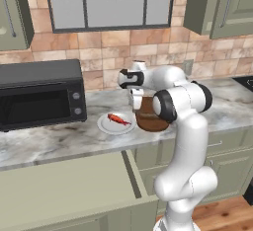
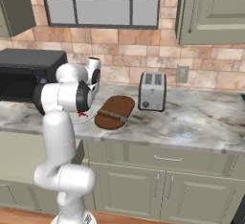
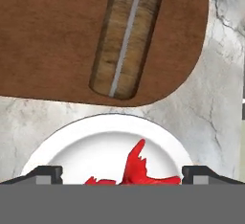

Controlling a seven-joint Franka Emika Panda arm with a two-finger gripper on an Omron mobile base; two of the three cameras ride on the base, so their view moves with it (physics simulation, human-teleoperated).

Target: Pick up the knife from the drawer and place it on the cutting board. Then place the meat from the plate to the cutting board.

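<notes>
The knife [image 2: 117,117] lies on the dark brown cutting board [image 2: 115,109], its wooden handle [image 3: 127,36] close up in the hand view. To the board's left, the red meat [image 1: 118,119] rests on the round white plate [image 1: 106,125]. My gripper [image 1: 136,107] hangs above the counter between plate and board. It is open and holds nothing, with the fingertips [image 3: 46,174] spread wide over the plate [image 3: 95,146] and the meat [image 3: 136,165] between them. The sage-green drawer [image 1: 64,183] stands pulled out at the lower left.
A black microwave [image 1: 39,94] sits on the counter left of the plate. A silver toaster [image 2: 152,91] stands right of the board. Closed cabinet drawers and doors [image 2: 162,161] run below the marble counter, and a window [image 1: 111,5] is behind it.
</notes>
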